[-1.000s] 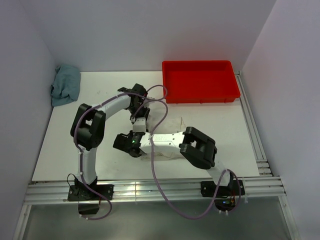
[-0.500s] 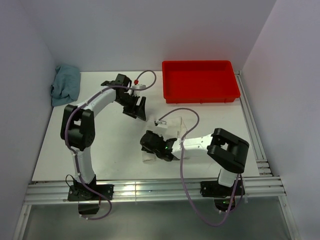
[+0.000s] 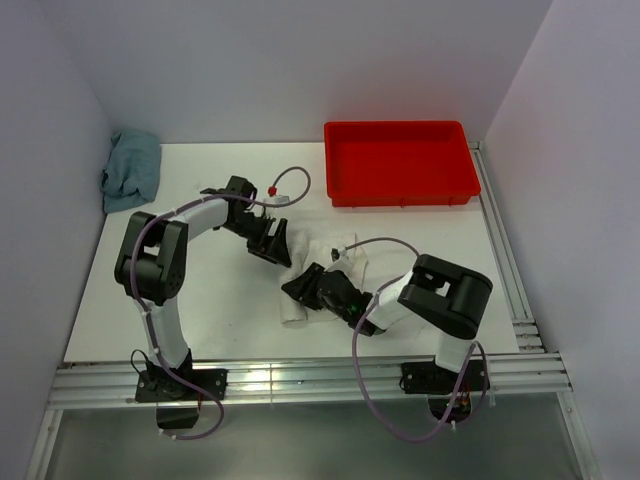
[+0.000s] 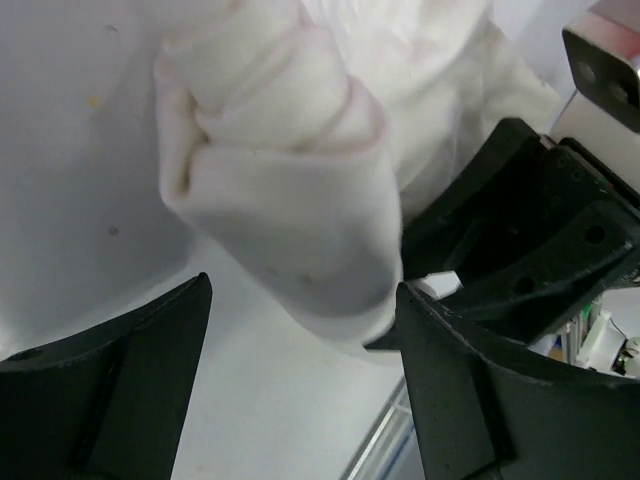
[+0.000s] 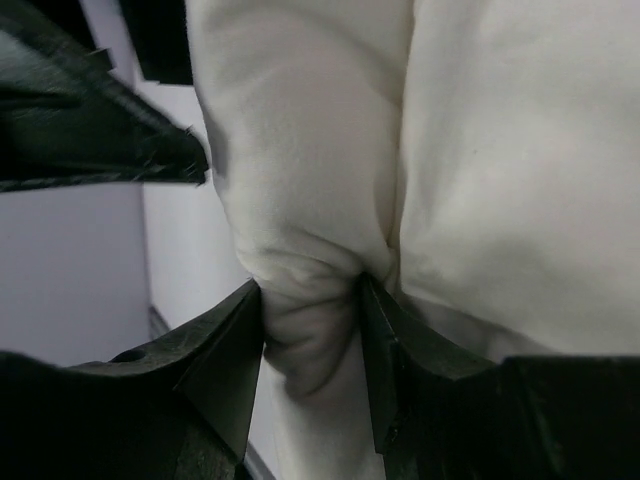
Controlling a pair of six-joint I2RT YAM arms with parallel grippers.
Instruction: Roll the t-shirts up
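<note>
Evidently the plain cream-white cotton t-shirt lies partly rolled on the white table between the 2 arms. The right pincer pinches a fold, probably so the roll cannot loosen. The left pincer is spread wide at the roll's end, gripping nothing.

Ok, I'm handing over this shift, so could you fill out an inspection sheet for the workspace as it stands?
Surface: white table, a few small specks.
Job's things: cream t-shirt, partly rolled, mid-table.
Clutter: blue cloth back left; red tray back right, nothing seen inside.
Tools: left tool open at the roll's end; right tool pinching a t-shirt fold.
Cables: purple cables hang in loose loops.
Surroundings: white walls, metal rails at near edge.
</note>
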